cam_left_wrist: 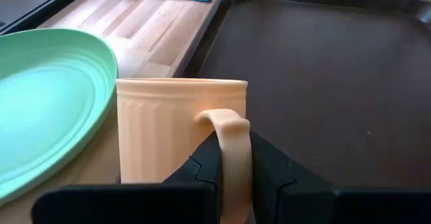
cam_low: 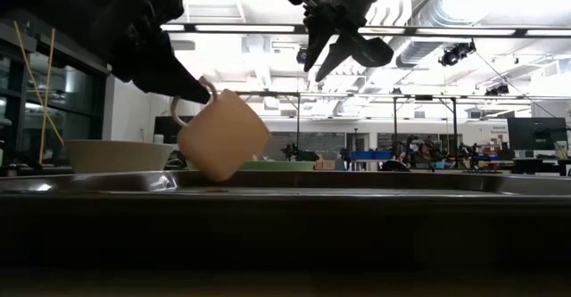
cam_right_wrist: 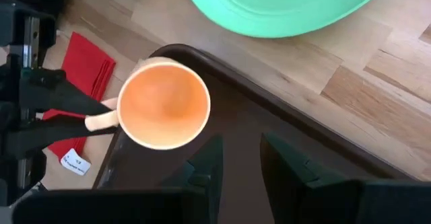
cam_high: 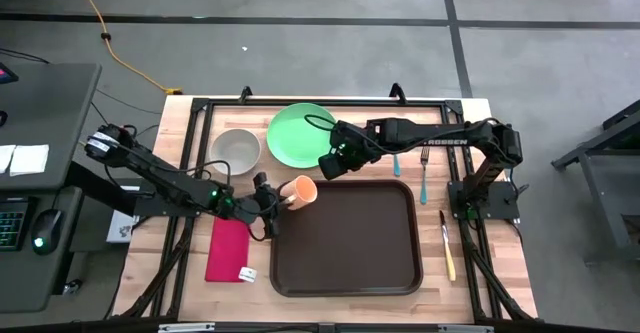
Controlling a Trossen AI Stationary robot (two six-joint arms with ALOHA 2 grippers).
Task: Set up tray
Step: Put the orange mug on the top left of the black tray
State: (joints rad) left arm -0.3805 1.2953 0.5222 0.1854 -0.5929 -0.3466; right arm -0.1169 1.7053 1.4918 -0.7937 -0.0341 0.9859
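Observation:
The dark brown tray (cam_high: pixel 345 243) lies at the table's middle near side. My left gripper (cam_high: pixel 283 199) is shut on a pale orange ribbed cup (cam_high: pixel 303 190), which sits over the tray's far left corner (cam_right_wrist: pixel 175 52). In the low view the cup (cam_low: pixel 223 135) is tilted, low over the tray's rim (cam_low: pixel 357 179). My right gripper (cam_right_wrist: pixel 236 163) hangs open above the tray (cam_right_wrist: pixel 269 143), just right of the cup (cam_right_wrist: pixel 163 104), with nothing between its fingers. My left gripper pinches the cup's loop handle (cam_left_wrist: pixel 232 126) between its two fingers (cam_left_wrist: pixel 202 163), one on each flat side of the loop. The fingers come from the table's left, slanting a little downward. The cup is tilted with its mouth up; whether its bottom touches the tray I cannot tell.
A green plate (cam_high: pixel 300 133) and a grey bowl (cam_high: pixel 235 148) stand beyond the tray. A red napkin (cam_high: pixel 228 250) lies left of it. A spoon (cam_high: pixel 397 163), a fork (cam_high: pixel 425 173) and a knife (cam_high: pixel 447 248) lie to its right. The tray's inside is bare.

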